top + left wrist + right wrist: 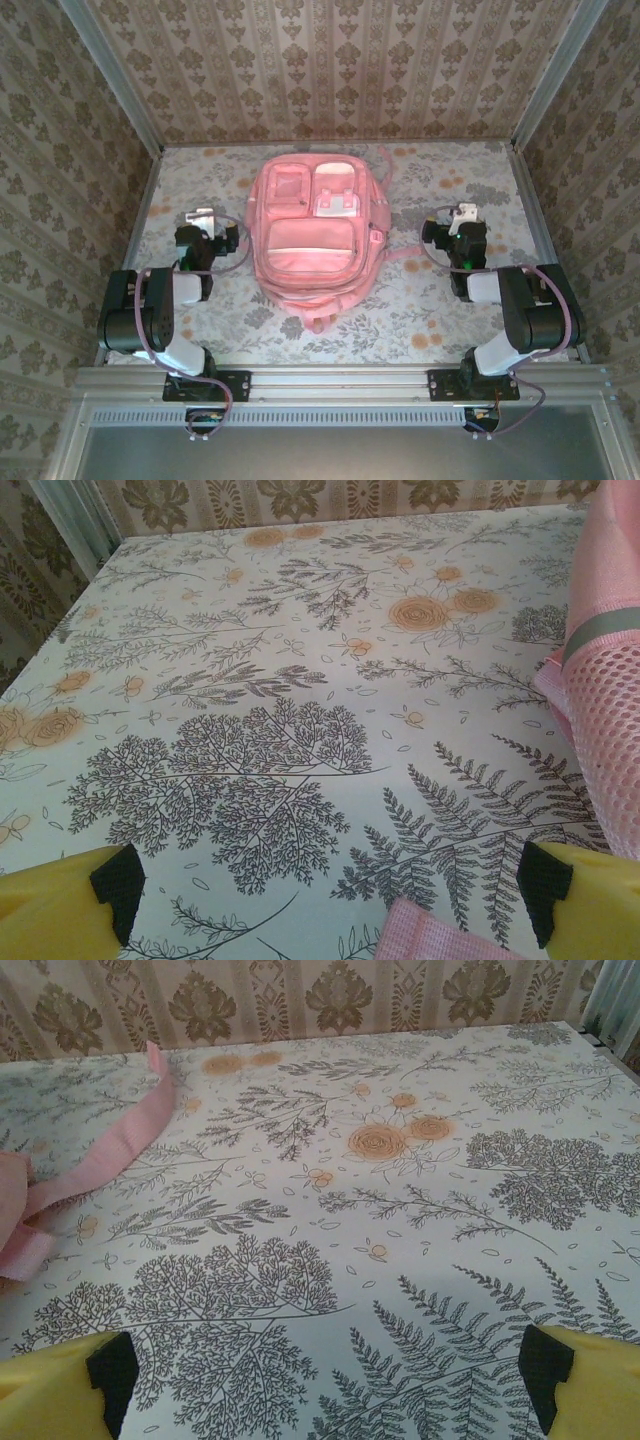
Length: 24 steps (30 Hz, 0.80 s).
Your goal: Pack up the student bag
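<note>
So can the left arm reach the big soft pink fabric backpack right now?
Probably yes: the open left gripper sits close beside the pink fabric backpack, only flowered tablecloth between them.

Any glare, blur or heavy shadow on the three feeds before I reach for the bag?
Top external: soft and slightly washed out, the student bag pale, its zips hard to read. Left wrist: even light, tablecloth print crisp, mesh pocket sharp at the right edge. Right wrist: crisp, no glare, pink strap in focus.
</note>
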Each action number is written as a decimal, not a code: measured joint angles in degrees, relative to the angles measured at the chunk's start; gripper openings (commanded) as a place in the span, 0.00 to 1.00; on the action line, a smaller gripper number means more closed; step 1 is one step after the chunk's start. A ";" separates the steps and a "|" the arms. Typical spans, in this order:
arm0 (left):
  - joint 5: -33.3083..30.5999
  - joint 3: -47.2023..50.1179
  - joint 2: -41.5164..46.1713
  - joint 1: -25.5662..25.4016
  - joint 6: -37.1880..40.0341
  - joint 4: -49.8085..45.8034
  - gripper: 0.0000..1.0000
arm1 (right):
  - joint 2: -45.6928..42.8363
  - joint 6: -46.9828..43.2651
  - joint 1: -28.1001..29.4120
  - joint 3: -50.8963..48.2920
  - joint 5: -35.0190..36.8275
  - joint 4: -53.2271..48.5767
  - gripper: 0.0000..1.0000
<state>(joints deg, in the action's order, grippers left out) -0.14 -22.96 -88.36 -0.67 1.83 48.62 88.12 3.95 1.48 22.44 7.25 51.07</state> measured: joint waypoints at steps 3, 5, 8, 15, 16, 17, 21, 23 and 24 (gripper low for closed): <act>0.17 0.02 0.00 0.00 0.00 0.00 1.00 | 0.00 -0.59 0.94 0.00 0.74 -0.13 1.00; 0.17 0.02 0.00 0.00 0.02 0.00 1.00 | 0.00 -0.83 0.98 0.00 1.16 -0.15 0.99; 0.17 0.02 0.00 0.00 0.02 0.00 1.00 | -0.02 -1.27 0.96 -0.26 0.90 0.17 1.00; 0.17 0.00 0.00 0.00 0.02 0.00 1.00 | -0.02 -2.27 -0.13 -2.27 -2.47 0.68 1.00; 0.17 0.02 0.00 0.00 0.02 0.00 1.00 | 0.00 -2.29 -0.26 -1.66 -2.78 0.13 1.00; 0.17 0.02 0.00 0.00 0.04 0.00 1.00 | 0.00 -2.29 -0.26 -1.01 -2.89 -0.24 1.00; 0.17 0.00 0.00 0.00 0.17 0.00 1.00 | 0.00 -2.05 -0.37 0.13 -2.67 -0.52 1.00; 0.17 0.02 0.00 0.00 0.20 0.00 1.00 | 0.00 -1.16 -0.37 -0.26 -0.59 -0.20 1.00; 0.17 0.02 0.00 0.00 0.22 0.00 1.00 | -0.02 -0.74 -0.37 -0.81 0.52 0.44 1.00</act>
<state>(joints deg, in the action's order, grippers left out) 0.03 -22.94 -88.36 -0.67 2.04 48.62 88.09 3.20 1.10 21.63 7.77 51.51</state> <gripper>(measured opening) 0.999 0.996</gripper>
